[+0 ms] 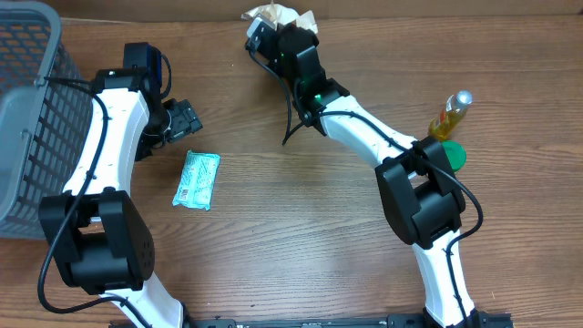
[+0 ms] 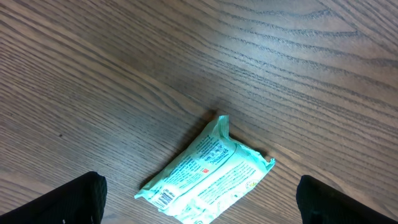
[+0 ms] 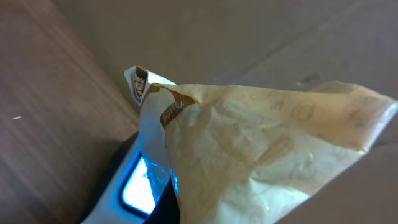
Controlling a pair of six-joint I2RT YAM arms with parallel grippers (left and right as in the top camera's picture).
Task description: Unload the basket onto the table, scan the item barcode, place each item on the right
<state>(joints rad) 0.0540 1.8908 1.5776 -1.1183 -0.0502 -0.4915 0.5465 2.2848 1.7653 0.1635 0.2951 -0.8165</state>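
Note:
My right gripper (image 1: 276, 35) at the far middle of the table is shut on a crumpled cream and tan packet (image 1: 284, 15). In the right wrist view this packet (image 3: 261, 143) covers the lower middle and right of the frame and hides the fingers. It is pressed against a scanner (image 3: 134, 186) whose window glows blue. A mint green packet (image 1: 197, 179) lies flat on the table, its barcode (image 2: 165, 198) facing up. My left gripper (image 1: 182, 118) hangs open just above and behind it, and the packet (image 2: 208, 171) lies between its black fingers (image 2: 81, 199) untouched.
A grey mesh basket (image 1: 27, 109) stands at the left edge. A yellow bottle (image 1: 453, 114) with a silver cap and a green disc (image 1: 453, 155) sit to the right, beside the right arm.

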